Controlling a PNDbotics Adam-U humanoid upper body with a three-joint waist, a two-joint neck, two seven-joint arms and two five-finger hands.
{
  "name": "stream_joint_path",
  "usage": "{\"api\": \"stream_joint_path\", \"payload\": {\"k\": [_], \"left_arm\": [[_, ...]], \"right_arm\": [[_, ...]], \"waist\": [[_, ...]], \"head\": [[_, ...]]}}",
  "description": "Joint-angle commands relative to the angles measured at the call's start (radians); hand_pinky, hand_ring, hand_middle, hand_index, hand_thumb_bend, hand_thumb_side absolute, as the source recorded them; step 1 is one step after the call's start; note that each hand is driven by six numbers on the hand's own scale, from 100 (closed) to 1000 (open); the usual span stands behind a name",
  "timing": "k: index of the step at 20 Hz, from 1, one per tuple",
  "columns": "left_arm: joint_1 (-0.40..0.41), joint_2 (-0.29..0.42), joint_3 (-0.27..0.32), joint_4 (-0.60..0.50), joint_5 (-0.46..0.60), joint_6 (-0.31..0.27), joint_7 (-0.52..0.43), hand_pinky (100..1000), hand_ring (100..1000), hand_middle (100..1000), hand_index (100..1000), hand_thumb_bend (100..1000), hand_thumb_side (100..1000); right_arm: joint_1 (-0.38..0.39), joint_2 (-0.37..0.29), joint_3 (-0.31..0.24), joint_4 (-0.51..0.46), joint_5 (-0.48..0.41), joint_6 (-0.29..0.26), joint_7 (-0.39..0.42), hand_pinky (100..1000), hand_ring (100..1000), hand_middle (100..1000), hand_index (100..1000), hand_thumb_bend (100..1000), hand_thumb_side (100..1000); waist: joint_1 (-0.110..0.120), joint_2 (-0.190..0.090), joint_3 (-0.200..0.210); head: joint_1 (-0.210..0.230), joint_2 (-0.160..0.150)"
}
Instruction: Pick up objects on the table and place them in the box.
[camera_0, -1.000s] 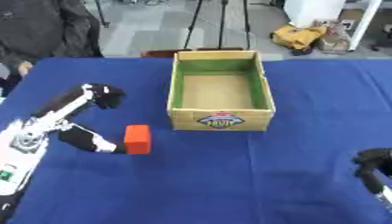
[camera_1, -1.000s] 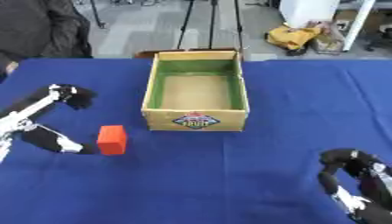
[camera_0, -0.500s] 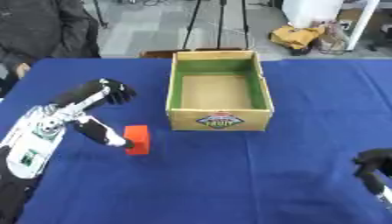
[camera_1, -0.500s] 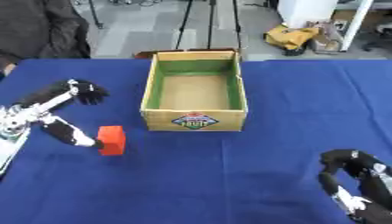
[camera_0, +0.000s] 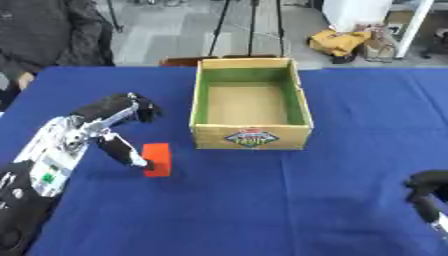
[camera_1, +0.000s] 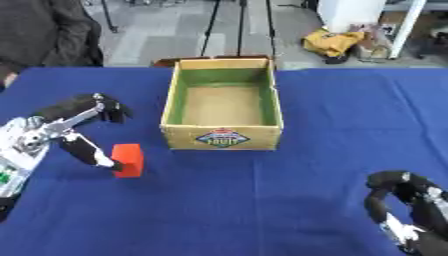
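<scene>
One block (camera_0: 157, 159) touching left hand (camera_0: 109, 127).

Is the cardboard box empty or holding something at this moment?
Empty: the box shows only its bare brown floor; the red block sits outside on the blue table.

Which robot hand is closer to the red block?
The left hand. Its thumb reaches the red block from the block's left. The right hand sits far off at the lower right corner.
</scene>
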Motion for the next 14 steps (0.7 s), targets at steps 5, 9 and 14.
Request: {"api": "stream_joint_path", "payload": {"k": [5, 9, 14], "left_arm": [[-0.029, -0.001, -0.003, 0.037, -0.046, -0.014, 0.008, 630, 609, 568, 776, 824, 150], [-0.029, -0.01, -0.008, 0.064, -0.063, -0.017, 0.018, 628, 598, 564, 771, 825, 153], [-0.03, -0.022, -0.014, 0.095, -0.079, -0.018, 0.042, 617, 590, 553, 758, 825, 149]], "right_arm": [[-0.008, -0.021, -0.002, -0.018, -0.004, 0.0, 0.004, 754, 504, 412, 693, 452, 456], [-0.008, -0.021, -0.002, -0.018, -0.004, 0.0, 0.004, 754, 504, 412, 693, 453, 456], [-0.009, -0.021, -0.001, -0.017, -0.005, 0.0, 0.005, 754, 504, 411, 693, 454, 452]], "waist": [[-0.002, -0.014, -0.002], [-0.001, -0.014, -0.003], [0.0, -0.013, -0.005]], "head": [[0.003, -0.008], [0.003, -0.008], [0.003, -0.009]]}}
